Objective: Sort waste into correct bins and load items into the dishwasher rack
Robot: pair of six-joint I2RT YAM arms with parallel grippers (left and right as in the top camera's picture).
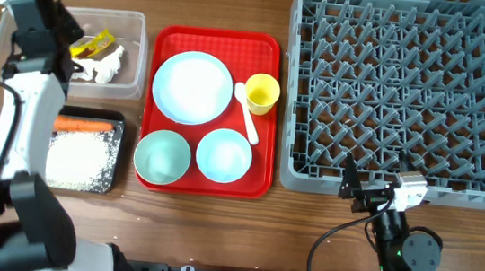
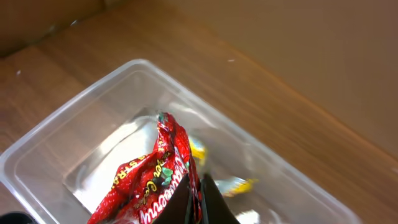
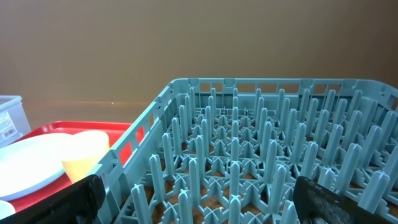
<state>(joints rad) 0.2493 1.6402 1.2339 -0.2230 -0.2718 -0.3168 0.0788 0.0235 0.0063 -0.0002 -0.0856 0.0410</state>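
Observation:
My left gripper (image 2: 198, 202) is shut on a red wrapper (image 2: 152, 180) and holds it over the clear tub (image 2: 81, 124), which also holds a yellow wrapper (image 1: 92, 43) and white tissue (image 1: 105, 67). The black tray (image 1: 116, 154) holds the orange carrot (image 1: 83, 124) and white rice (image 1: 78, 156). On the red serving tray (image 1: 275, 44) sit the light blue plate (image 1: 192, 86), pale green bowl (image 1: 162, 156), light blue bowl (image 1: 223, 154), yellow cup (image 1: 260, 92) and white spoon (image 1: 247, 113). My right gripper (image 3: 199, 205) is open and empty at the front edge of the grey rack (image 1: 401, 85).
The rack's pegs (image 3: 249, 149) fill the right wrist view, with the yellow cup (image 3: 84, 155) and plate (image 3: 31, 165) at its left. A brown wall stands behind the table.

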